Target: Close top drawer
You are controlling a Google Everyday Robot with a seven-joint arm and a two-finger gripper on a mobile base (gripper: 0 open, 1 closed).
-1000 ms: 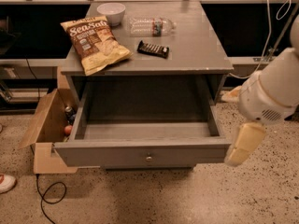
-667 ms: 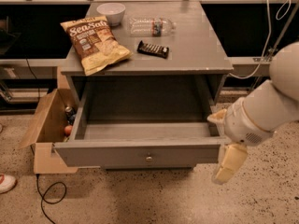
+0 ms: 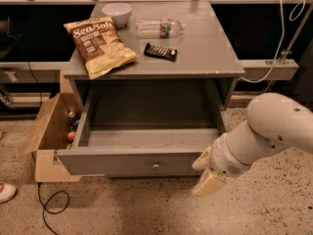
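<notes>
Camera view recorded a cardboard box (image 3: 46, 131) on the floor at far left, beside the grey cabinet (image 3: 210, 43). On the cabinet top lay a chip bag (image 3: 100, 45), white bowl (image 3: 116, 12), plastic bottle (image 3: 159, 27) and dark snack bar (image 3: 160, 52). The top drawer (image 3: 122, 161) stood wide open. The gripper (image 3: 205, 173) sat low at the drawer front's right end, fingers spread, holding nothing.
</notes>
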